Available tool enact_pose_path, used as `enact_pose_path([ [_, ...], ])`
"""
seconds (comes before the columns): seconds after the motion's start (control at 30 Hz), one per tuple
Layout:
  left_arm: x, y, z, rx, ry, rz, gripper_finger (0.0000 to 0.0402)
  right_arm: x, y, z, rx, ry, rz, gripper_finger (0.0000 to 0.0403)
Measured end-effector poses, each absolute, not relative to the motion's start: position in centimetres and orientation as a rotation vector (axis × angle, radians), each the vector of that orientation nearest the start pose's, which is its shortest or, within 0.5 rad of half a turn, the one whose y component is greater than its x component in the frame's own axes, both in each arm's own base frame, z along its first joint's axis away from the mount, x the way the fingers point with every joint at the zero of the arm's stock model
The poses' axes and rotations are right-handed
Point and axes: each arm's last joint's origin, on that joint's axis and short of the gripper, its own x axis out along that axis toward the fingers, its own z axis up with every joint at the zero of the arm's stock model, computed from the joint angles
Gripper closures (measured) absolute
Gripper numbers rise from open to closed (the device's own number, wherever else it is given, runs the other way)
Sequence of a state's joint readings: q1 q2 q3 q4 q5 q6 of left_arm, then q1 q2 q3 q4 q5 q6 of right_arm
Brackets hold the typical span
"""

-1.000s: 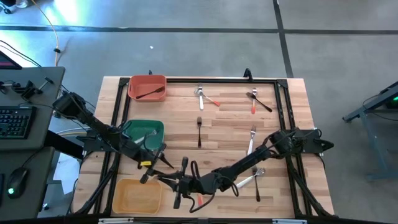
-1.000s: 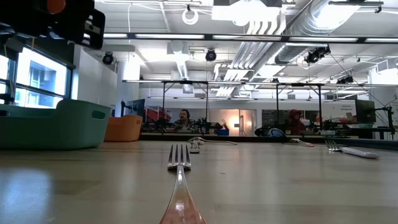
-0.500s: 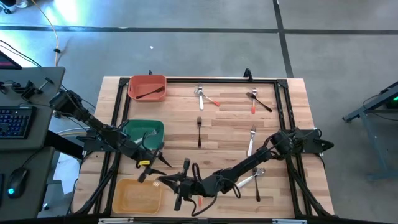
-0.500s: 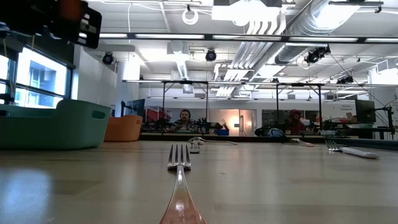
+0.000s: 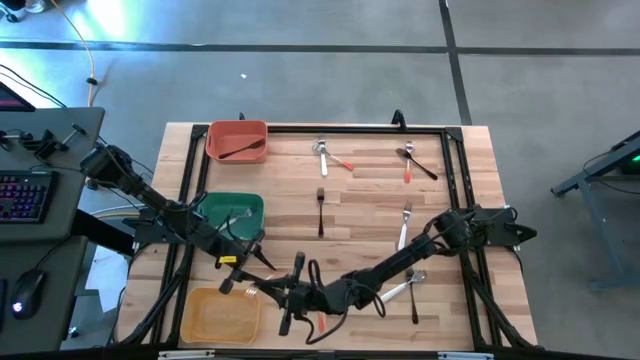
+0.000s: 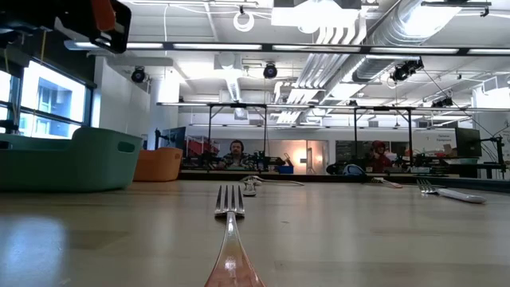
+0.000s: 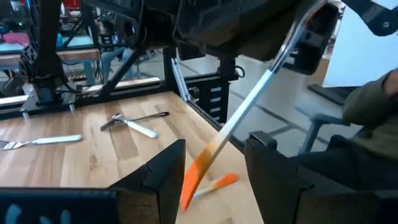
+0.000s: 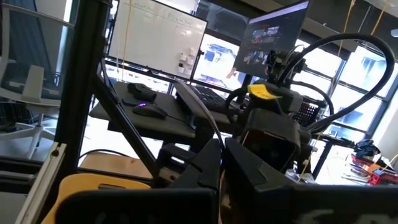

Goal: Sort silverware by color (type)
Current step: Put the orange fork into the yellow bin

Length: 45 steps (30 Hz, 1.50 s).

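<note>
- Desk (image 5: 370, 190): wooden; three bins stand along its 9 o'clock side, the red bin (image 5: 237, 128) at 11 o'clock holding one black utensil, the green bin (image 5: 214, 207) at 9 o'clock, the yellow bin (image 5: 218, 315) at 7 o'clock.
- Right arm: reaches in from the 3 o'clock side; right gripper (image 5: 268, 291) has its jaws clamped on an orange-handled utensil (image 7: 245, 112), holding it above the desk just beside the yellow bin.
- Left arm: left gripper (image 5: 243, 272) sits between the green and yellow bins, jaws apart on either side of the orange handle, not visibly touching it.
- Loose silverware: black fork (image 5: 320, 210) at centre; further pieces at 12, 1, 3 and 5 o'clock.
- Step in hand, as judged: a handover of the orange-handled piece between the arms.
- Next move calls for: left jaws to close on the handle before the right jaws release.
</note>
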<state>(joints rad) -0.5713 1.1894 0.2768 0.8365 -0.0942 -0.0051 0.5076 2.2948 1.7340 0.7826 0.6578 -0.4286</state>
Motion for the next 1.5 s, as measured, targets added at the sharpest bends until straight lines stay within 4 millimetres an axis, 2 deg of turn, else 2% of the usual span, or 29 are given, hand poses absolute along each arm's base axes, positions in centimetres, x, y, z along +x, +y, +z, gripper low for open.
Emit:
enact_pose_path([
  [0.37, 20.1, -12.4, 18.0, 0.047, 0.119, -0.415, 0.0254, 46.6, 23.7, 24.2, -0.304, -0.149, -0.190, 0.0403],
  [0.47, 20.3, -12.4, 18.1, 0.052, 0.113, -0.388, 0.0284, 46.7, 23.7, 24.0, -0.317, -0.131, -0.187, 0.0403],
  [0.63, 20.3, -12.5, 18.0, 0.105, 0.111, -0.399, 0.0372, 46.7, 23.6, 23.9, -0.317, -0.122, -0.208, 0.0403],
  [0.7, 20.2, -12.5, 17.9, 0.114, 0.118, -0.423, 0.0392, 46.7, 23.5, 24.0, -0.324, -0.118, -0.231, 0.0402],
  [1.0, 19.8, -12.4, 18.3, 0.124, 0.132, -0.384, 0.0400, 46.5, 23.3, 24.1, -0.307, -0.096, -0.350, 0.0399],
  [1.37, 18.5, -11.3, 19.9, 0.092, 0.160, -0.335, 0.0402, 46.1, 23.2, 23.8, -0.383, -0.014, -0.512, 0.0298],
  [1.5, 17.8, -10.9, 20.3, 0.044, 0.192, -0.329, 0.0401, 45.6, 23.5, 23.9, -0.451, 0.036, -0.608, 0.0293],
])
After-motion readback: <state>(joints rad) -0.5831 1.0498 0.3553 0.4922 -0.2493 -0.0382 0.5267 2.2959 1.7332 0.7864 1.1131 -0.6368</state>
